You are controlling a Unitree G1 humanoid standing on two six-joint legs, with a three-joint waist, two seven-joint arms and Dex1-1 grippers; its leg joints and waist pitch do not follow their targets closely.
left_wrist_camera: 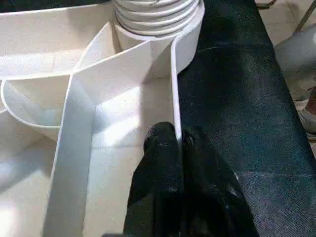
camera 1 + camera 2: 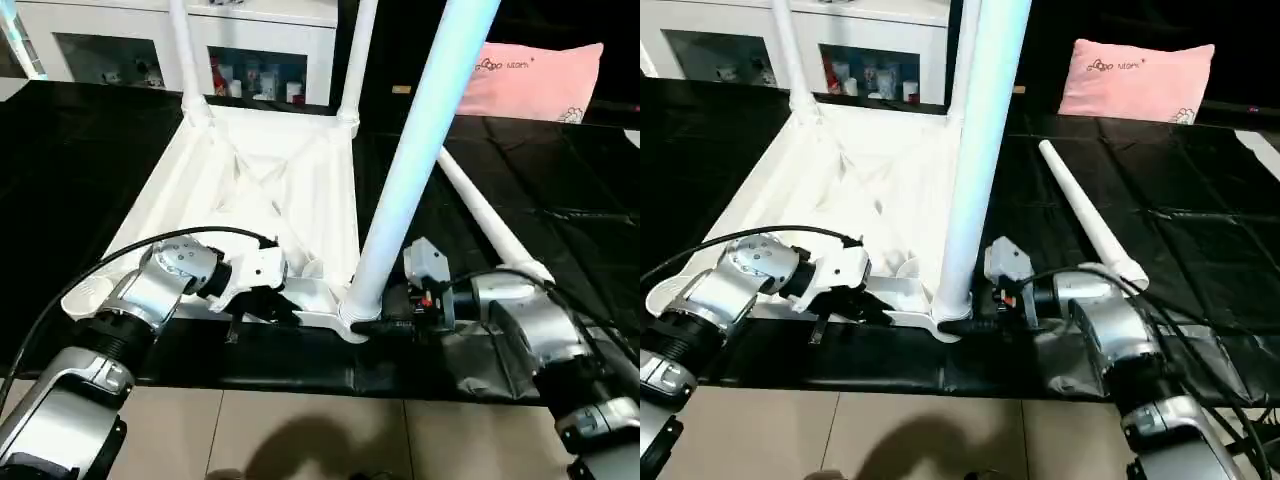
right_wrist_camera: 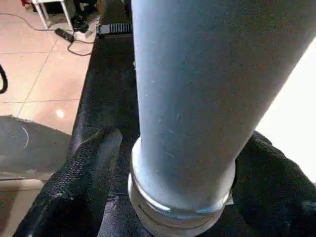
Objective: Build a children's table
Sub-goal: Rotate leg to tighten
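Right claw (image 2: 392, 322) closing on white round plastic tube leg (image 2: 415, 165) at 5 o'clock socket; left claw (image 1: 174, 148) pinches tabletop rim (image 1: 174, 89). Prob light, stiff, slick; grip low.

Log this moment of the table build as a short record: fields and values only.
tabletop: white, upside down on the black mat
legs standing in sockets: three; two far, one near
loose leg: lying on the mat, right of the tabletop
left pincer: pinching the tabletop's near rim
right pincer: fingers either side of the near leg's base, at its corner socket
background: pink pillow, white cabinet
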